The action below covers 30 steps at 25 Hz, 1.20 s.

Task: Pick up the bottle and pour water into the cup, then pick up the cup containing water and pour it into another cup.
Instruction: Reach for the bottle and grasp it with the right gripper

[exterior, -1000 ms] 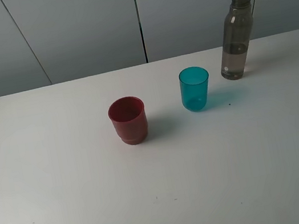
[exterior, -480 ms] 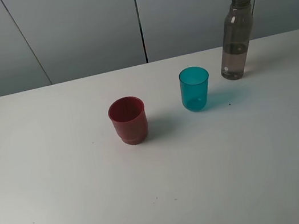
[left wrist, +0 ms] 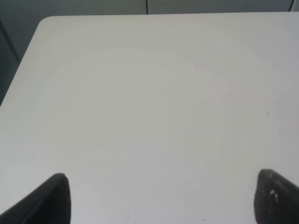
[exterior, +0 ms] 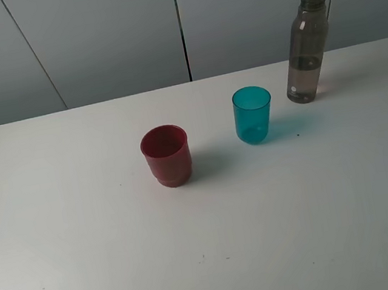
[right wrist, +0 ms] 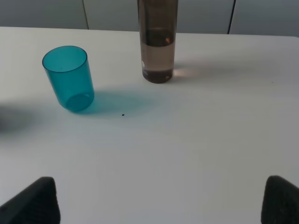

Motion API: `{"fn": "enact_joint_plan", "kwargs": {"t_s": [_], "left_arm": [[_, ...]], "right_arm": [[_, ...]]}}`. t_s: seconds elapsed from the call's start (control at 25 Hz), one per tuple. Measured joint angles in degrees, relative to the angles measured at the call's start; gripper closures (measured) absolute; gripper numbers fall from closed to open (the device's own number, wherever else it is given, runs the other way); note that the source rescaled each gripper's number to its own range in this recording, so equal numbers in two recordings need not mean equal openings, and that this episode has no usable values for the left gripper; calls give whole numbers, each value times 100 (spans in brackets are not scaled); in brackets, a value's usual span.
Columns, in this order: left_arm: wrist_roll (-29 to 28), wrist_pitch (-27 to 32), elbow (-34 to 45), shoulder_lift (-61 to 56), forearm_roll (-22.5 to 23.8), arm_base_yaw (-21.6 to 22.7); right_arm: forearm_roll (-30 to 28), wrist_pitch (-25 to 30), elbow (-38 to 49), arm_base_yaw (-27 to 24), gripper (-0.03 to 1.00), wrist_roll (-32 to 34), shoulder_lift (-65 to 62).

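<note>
Surface point(exterior: 88, 269) under your arms was white. Your bottle point(exterior: 306, 54) stood upright at its far right, long axis vertical, neck up, smoky grey-brown, partly filled. Left of it the teal cup point(exterior: 253, 116) stood mouth up, the stepped red cup point(exterior: 167, 156) farther left. Jaws of your left gripper point(left wrist: 161, 200) and right gripper point(right wrist: 159, 203) gaped wide, holding nothing.

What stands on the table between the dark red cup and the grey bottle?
The teal cup stands upright there, apart from both the dark red cup and the bottle. The exterior high view shows this.
</note>
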Motion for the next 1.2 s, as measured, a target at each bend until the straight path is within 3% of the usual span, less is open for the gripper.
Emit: {"fn": "enact_joint_plan", "kwargs": {"t_s": [0.68,0.84,0.96,1.2], "left_arm": [[0,0,0,0,0,0],[0,0,0,0,0,0],[19,0,0,0,0,0],[23,0,0,0,0,0]], "right_arm": [[0,0,-30,0,18,43,13],[0,-106,-427,0,18,145,686],[39,-574,-681,0,18,153,1512],[267,-2509,-729,0,18,158,3136]]}}
